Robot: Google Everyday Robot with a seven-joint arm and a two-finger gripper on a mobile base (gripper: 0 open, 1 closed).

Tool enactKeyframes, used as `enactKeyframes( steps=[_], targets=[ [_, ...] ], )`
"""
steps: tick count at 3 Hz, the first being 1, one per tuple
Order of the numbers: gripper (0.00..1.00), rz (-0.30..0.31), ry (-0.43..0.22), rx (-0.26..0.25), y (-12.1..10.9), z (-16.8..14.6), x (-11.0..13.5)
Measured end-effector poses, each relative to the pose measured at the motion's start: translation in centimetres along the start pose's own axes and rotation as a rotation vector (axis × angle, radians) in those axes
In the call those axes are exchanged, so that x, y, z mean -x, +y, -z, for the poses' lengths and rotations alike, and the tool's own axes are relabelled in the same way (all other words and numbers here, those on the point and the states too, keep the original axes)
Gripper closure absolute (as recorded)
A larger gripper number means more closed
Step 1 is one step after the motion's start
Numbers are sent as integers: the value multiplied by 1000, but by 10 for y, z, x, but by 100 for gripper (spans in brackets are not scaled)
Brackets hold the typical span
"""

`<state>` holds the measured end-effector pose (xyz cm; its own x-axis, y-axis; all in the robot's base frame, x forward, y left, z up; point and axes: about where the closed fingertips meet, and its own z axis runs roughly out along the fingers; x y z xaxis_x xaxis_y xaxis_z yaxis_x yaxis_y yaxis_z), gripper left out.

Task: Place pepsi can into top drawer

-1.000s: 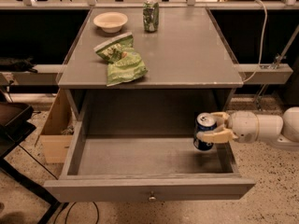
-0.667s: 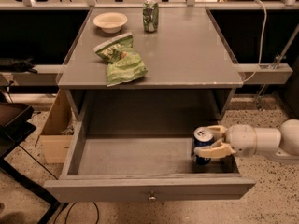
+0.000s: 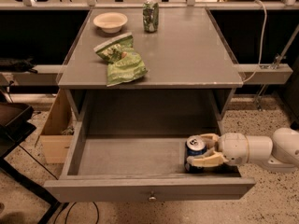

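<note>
The top drawer (image 3: 117, 157) is pulled wide open below the grey cabinet top; its front panel has a small metal knob (image 3: 152, 198). The pepsi can (image 3: 195, 149), dark blue with a silver top, stands upright in the drawer's front right corner. My gripper (image 3: 202, 150) reaches in from the right over the drawer's side, with its cream fingers (image 3: 205, 161) opening around the can. The can's lower part is partly hidden behind my fingers, so I cannot tell whether it rests on the drawer floor.
On the cabinet top (image 3: 187, 50) are a green can (image 3: 150, 16), a cream bowl (image 3: 110, 21) and a green chip bag (image 3: 120, 59). A cardboard box (image 3: 55, 132) stands left of the cabinet. A dark stand (image 3: 14, 120) is at far left.
My gripper has lowered the pepsi can deeper into the drawer's front right corner and moved it slightly toward the front panel.
</note>
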<state>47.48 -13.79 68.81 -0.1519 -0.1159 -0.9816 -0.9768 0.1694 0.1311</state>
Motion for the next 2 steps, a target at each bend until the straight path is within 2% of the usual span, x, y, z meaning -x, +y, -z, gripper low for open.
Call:
enactKeyframes(
  steps=[2],
  targets=[
    [34,0,0,0,0,0,0]
  ],
)
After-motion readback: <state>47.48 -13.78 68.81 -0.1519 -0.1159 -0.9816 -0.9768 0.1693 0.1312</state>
